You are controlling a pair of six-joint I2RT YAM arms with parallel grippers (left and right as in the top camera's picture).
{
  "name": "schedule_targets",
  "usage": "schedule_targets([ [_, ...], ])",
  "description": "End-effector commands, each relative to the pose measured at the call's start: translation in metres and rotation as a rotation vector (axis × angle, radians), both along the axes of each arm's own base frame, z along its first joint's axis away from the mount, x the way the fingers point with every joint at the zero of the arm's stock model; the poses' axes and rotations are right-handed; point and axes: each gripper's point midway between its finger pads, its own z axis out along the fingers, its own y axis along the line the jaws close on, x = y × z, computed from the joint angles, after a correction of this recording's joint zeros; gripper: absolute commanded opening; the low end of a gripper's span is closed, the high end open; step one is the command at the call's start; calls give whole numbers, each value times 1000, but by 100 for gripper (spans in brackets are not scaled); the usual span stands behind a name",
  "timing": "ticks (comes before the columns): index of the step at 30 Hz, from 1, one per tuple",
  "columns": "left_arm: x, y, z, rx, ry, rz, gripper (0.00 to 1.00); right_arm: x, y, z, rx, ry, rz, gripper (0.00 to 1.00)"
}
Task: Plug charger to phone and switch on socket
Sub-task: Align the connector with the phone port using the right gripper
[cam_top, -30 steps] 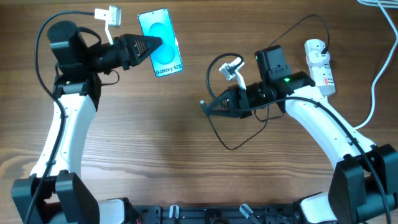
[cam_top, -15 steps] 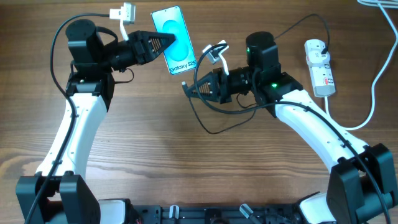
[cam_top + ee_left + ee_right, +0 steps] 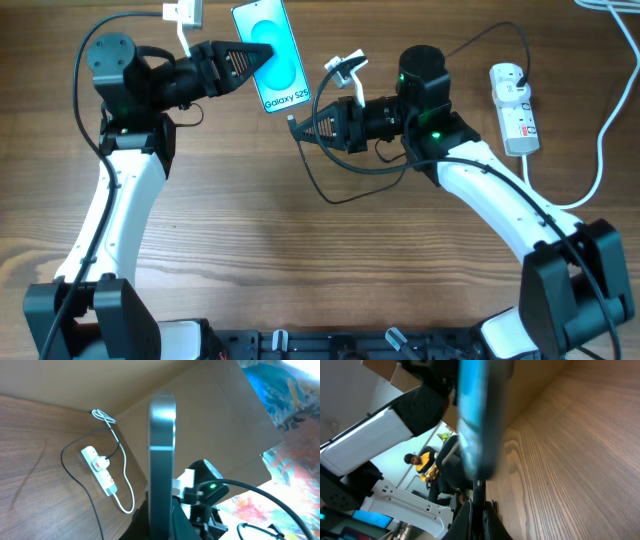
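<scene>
Since a second ago my right arm has swung toward my left. From overhead, my left hand [image 3: 262,55] is clamped on the phone [image 3: 280,75], held off the counter [image 3: 300,280] with its Galaxy S25 end turned toward my right hand [image 3: 300,127]. That hand is pinched shut on the charger [image 3: 322,196] just behind its connector, and the tip and the phone's end are near but apart. The socket [image 3: 513,108] lies well off to my right, untouched. From the left wrist the phone [image 3: 161,460] stands edge-on in my closed grip, with the socket [image 3: 100,474] beyond. From the right wrist the phone [image 3: 476,415] is a cyan blur just above what looks like the plug tip, so I can't judge the alignment. I'm on the plugging step. Next I need to square the connector to the port and ease it in, then see to the switch.
</scene>
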Motion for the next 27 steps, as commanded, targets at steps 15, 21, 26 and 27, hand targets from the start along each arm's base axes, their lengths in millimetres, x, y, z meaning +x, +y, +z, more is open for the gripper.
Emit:
schedule_targets([
  [15,-3,0,11,-3,-22,-7,4,-2,-4,5,41,43,87,4],
  [21,-3,0,9,-8,-1,-7,4,1,-3,13,58,22,75,4],
  [26,-2,0,4,-10,41,-6,4,1,-3,13,58,23,75,4],
  [27,-3,-1,4,-10,42,-9,4,2,-3,13,57,23,69,4],
])
